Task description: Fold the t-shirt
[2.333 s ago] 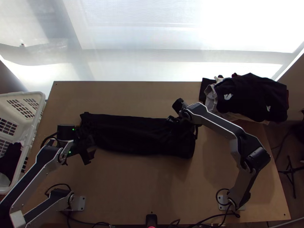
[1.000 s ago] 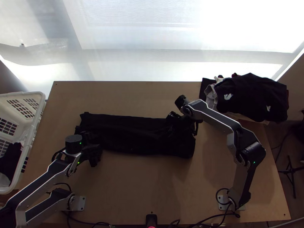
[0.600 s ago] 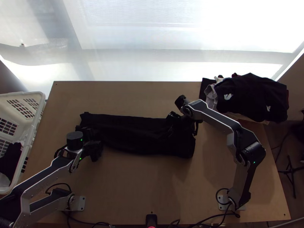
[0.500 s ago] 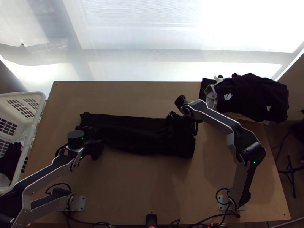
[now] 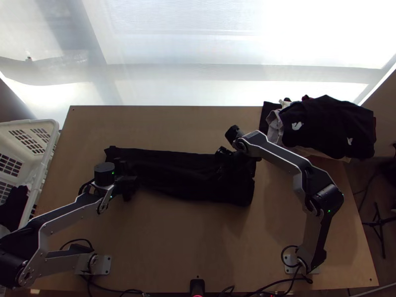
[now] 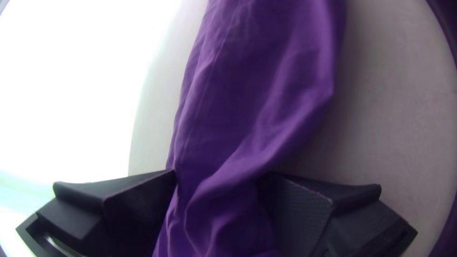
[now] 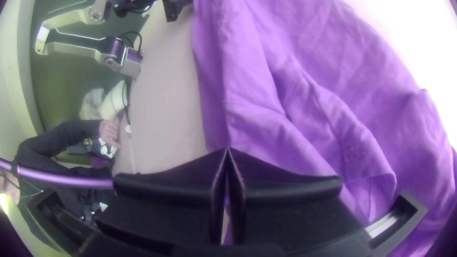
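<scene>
The black t-shirt (image 5: pixel 198 178), purple in the wrist views, lies as a long folded strip across the table. At its left end is my left gripper (image 5: pixel 129 182). In the left wrist view the left gripper (image 6: pixel 218 176) is open, its fingers on either side of a bunched, narrow part of the shirt (image 6: pixel 257 95). Over the strip's right part stands my right gripper (image 5: pixel 226 161). In the right wrist view the right gripper (image 7: pixel 228 151) is shut, tips together at the shirt's edge, with wrinkled cloth (image 7: pixel 304 100) beyond; no cloth can be made out pinched between them.
A heap of dark and light clothes (image 5: pixel 326 126) lies at the table's far right corner. Left of the table stands a white basket (image 5: pixel 42 127) with dark cloth inside. Bare wood (image 5: pixel 198 237) stretches along the near side between the arm bases.
My left gripper has swung right, then up the picture over the strip's left end. My right arm has barely shifted, and the shirt's outline looks much the same.
</scene>
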